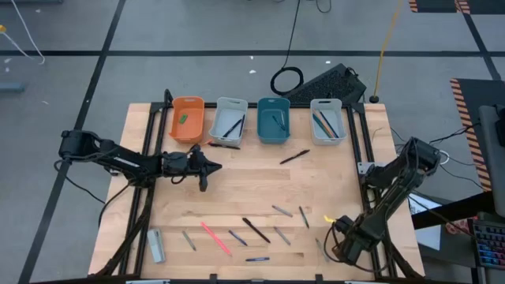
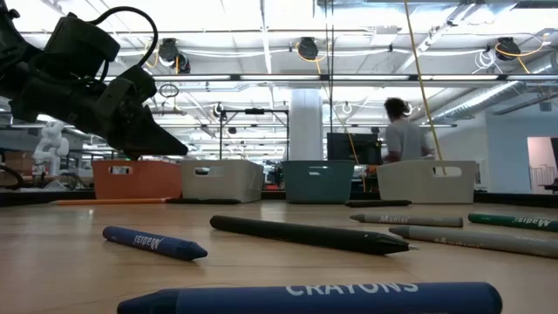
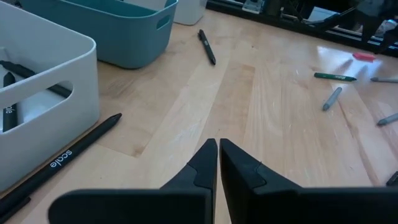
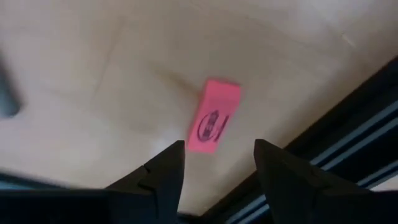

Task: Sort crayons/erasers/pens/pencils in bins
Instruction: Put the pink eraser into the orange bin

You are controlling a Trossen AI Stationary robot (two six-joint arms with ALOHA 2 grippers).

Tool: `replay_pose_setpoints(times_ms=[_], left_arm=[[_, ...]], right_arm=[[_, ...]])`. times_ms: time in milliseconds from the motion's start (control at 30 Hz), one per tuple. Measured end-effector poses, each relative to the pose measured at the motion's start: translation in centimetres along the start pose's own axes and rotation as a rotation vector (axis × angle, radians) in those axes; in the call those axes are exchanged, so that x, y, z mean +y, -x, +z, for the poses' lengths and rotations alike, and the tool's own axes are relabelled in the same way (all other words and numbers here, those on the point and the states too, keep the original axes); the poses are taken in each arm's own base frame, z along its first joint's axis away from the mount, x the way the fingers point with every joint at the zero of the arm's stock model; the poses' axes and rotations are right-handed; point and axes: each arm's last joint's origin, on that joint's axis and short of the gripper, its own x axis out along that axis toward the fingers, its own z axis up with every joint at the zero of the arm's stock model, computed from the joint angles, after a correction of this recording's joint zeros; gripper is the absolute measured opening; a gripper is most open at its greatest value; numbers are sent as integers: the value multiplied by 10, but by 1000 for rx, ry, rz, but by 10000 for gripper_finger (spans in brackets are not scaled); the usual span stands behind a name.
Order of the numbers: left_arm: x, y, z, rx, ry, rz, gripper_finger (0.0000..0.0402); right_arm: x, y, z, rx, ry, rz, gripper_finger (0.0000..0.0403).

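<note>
Right wrist view: pink eraser (image 4: pixel 212 124) beside the table's dark frame (image 4: pixel 348 143).

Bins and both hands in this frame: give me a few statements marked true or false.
1. The green eraser lies in the orange bin. True.
2. The left hand is open. False: its fingers are shut, holding nothing.
3. The right hand is open over the pink eraser. True.
4. The teal bin stands at the row's right end. False: a grey-white bin does.
</note>
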Motion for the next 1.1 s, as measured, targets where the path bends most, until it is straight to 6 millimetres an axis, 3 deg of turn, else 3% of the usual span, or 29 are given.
replay_pose_setpoints(times_ms=[333, 467, 733, 1100], left_arm=[[0, 0, -1, 14, -5, 3, 21], [0, 0, -2, 16, -5, 4, 21], [0, 0, -2, 20, -7, 4, 21], [0, 0, -2, 21, -6, 4, 21]], right_arm=[[5, -14, 5, -32, -84, -42, 189], [8, -14, 5, -97, -101, 29, 174], [10, -23, 4, -54, -102, 113, 147], [12, -22, 4, -49, 3, 130, 73]])
